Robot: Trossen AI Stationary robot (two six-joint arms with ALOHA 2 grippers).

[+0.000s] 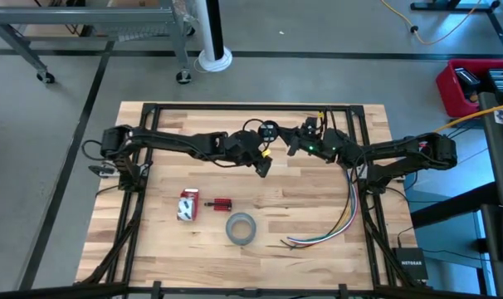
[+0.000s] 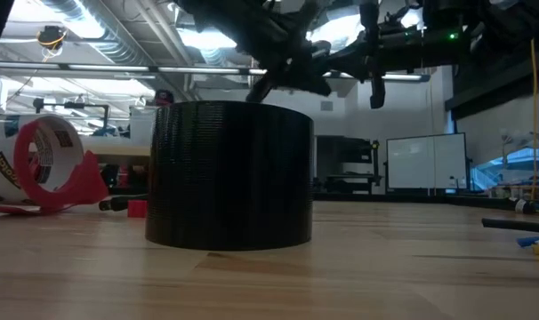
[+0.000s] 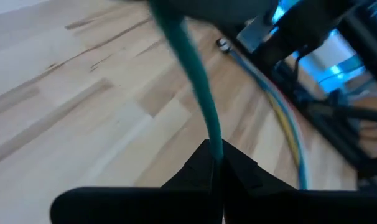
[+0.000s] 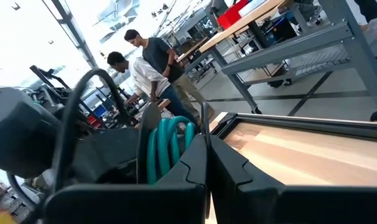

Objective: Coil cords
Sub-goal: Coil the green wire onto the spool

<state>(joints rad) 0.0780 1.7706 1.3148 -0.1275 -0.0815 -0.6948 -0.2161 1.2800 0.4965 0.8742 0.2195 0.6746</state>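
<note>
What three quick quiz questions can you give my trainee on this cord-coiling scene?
1. True or false: the left claw is shut on the cord.
2. Which lies nearest the tape roll: A the tape dispenser, B the multicoloured wires, C the small red object?
3. Fill in: the right claw is held ___ the table, not resting on it.
Key: 1 true; 2 C; 3 above.

- Table (image 1: 310, 199): pale wood planks, smooth, matt.
- Tape roll (image 1: 241, 228): grey, ribbed side, dull.
- Cord (image 3: 204, 99): teal, smooth rubbery-looking jacket.
- Frame (image 1: 235, 108) at 12 o'clock: black metal.
</note>
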